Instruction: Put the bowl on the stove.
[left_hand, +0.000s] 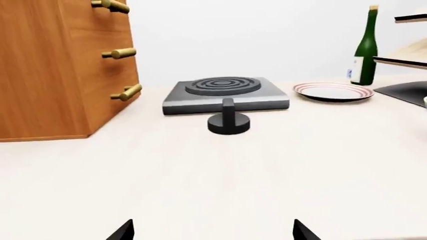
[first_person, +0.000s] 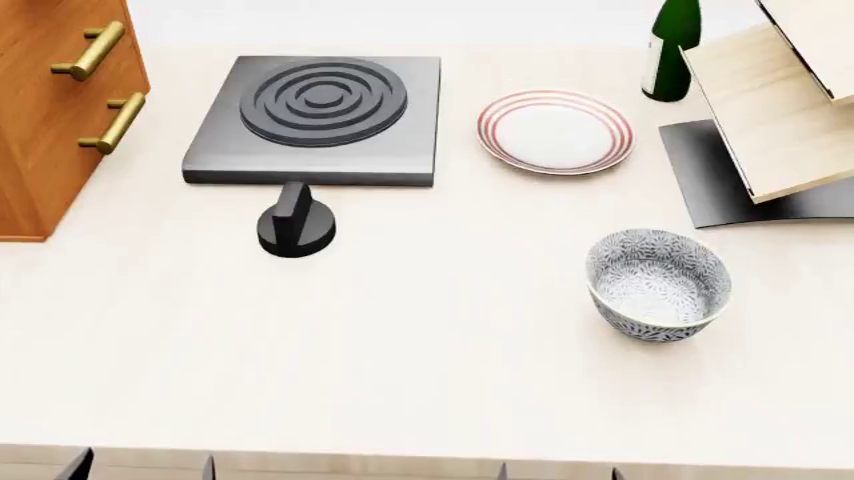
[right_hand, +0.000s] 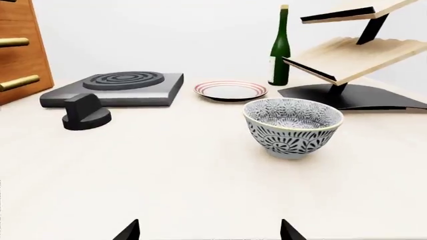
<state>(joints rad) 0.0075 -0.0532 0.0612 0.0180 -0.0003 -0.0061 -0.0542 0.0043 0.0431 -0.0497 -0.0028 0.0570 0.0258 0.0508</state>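
Bowl (first_person: 659, 285) sits upright, apart from stove (first_person: 318, 118); bottle (right_hand: 279, 47) label unreadable; both end effectors released.

- One bowl (first_person: 659, 284) is seen, near right on the table.
- One stove (first_person: 316, 119) is seen, far left.
- One black knob (first_person: 295, 226) is counted, just in front of the stove.
- One red-rimmed plate (first_person: 555, 131) is counted, right of the stove.
- One green bottle (first_person: 671, 45) is seen, far right.
- One wooden cabinet (first_person: 47, 110) is seen at the left; two brass handles (first_person: 91, 50) are shown in the head view, three in the left wrist view.
- One tiered wooden rack (first_person: 781, 110) is counted, far right.
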